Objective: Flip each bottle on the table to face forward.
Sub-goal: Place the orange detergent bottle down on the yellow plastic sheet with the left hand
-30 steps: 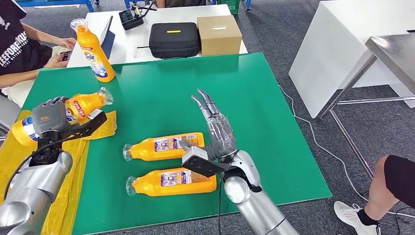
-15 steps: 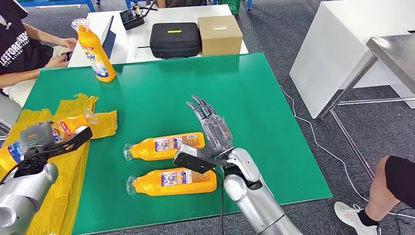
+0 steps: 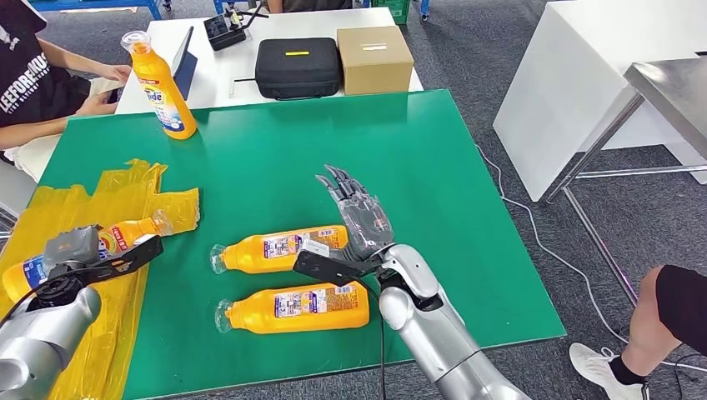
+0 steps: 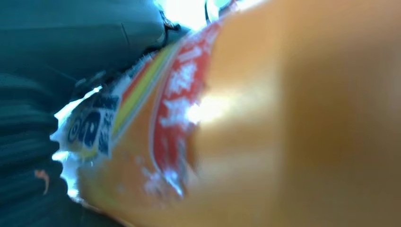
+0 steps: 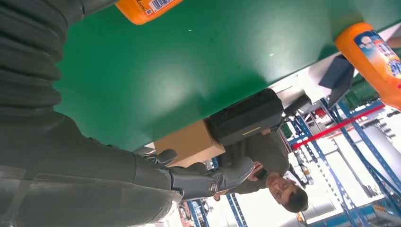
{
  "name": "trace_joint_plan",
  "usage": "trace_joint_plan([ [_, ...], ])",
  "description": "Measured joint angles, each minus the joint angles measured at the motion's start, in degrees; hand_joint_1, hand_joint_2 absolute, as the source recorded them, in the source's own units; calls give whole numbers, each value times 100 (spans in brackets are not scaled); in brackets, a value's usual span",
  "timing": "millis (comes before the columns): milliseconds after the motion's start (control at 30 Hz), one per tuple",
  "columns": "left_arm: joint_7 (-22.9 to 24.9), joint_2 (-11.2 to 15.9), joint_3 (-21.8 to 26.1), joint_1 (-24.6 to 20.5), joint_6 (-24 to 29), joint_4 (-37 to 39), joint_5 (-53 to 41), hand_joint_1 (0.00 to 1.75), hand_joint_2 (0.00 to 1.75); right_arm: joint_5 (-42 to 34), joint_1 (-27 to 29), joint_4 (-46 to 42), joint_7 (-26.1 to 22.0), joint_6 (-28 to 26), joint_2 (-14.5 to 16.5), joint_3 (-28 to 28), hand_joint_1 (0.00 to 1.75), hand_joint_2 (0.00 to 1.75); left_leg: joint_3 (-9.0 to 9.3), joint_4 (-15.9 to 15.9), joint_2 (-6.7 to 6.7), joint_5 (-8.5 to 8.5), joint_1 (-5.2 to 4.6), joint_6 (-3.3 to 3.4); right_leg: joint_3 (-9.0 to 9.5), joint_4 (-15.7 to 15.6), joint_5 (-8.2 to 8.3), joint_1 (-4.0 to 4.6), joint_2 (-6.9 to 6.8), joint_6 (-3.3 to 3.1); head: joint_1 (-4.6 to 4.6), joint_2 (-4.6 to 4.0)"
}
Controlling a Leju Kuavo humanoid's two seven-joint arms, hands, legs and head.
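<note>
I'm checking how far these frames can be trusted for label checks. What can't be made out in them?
- Held bottle, head view: the left hand covers its middle, so the label is partly hidden.
- Same bottle, left wrist view: too close and blurred; print unreadable.
- Far lying bottle, head view: its base sits behind the open right hand.
- Both lying bottles' labels, including the near bottle: text too small to read.

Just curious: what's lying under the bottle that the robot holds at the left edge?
Crinkled yellow plastic sheet lies beneath the bottle in the left hand. Whatever is under that sheet is covered.
</note>
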Motion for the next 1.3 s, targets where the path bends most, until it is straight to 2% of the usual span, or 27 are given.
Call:
trace_joint_plan([
  [67, -146, -17, 84, -5, -252, 15, 48, 0, 175, 41, -77, 163, 1, -1, 20, -18, 0, 175, 2, 0, -2, 0, 0, 0, 2, 0, 0, -1, -1, 0, -1, 0],
  [200, -295, -31, 221, -34, -698, 22, 73, 0, 0, 81, -246, 485, 2, 38, 80, -61, 0, 175, 11, 0, 2, 0, -1, 0, 8, 1, 0, -2, 0, 0, -1, 0],
  [367, -517, -96, 367, -41, -835, 20, 115, 0, 0, 73, -417, 843, 43, 75, 137, -140, 0, 175, 20, 0, -19, 1, -5, -1, 16, 0, -1, -1, -17, -1, -2, 1],
  [700, -1015, -500, 583, -61, -821, -4, 400, 0, 0, 40, -452, 1249, 61, 208, 174, -258, 0, 175, 23, 0, -24, 5, -17, -3, 27, 1, -1, -14, -28, -1, -1, 2],
  [767, -1272, -572, 662, -59, -793, -35, 590, 0, 0, 37, -469, 1341, 66, 250, 190, -272, 0, 175, 24, 0, -20, 5, -18, -3, 26, 1, -1, -15, -27, -1, -1, 1],
  [867, -2145, -699, 827, -10, -857, -212, 1215, 0, 0, -4, -487, 1518, 69, 303, 206, -274, 0, 175, 23, 0, -24, 5, -17, -4, 23, 1, -1, -13, -27, -1, -2, 1],
  [967, -3045, -855, 906, 235, -1179, -769, 2203, 0, 0, -46, -492, 1731, 61, 305, 237, -272, 0, 175, 19, 0, -21, 6, -15, -4, 22, 2, -1, -13, -24, -1, -1, 0],
  [1033, -3407, -964, 865, 500, -1537, -1399, 2964, 0, 0, -59, -508, 1881, 51, 302, 265, -272, 0, 175, 18, 0, -10, 5, -14, -4, 19, 3, -1, -14, -14, 0, 0, 0],
  [1133, -3600, -1075, 736, 874, -1894, -2317, 3677, 0, 0, -66, -541, 2089, 45, 299, 295, -272, 0, 175, 16, 0, -1, 3, -15, -3, 13, 2, 0, -14, -2, 0, -1, 0],
  [1300, -3677, -1140, 594, 1228, -2041, -3160, 3938, 0, 0, -67, -596, 2284, 41, 306, 335, -271, 0, 175, 8, 0, -8, 2, -15, -2, 7, 0, -1, -14, -5, 0, -1, 1],
])
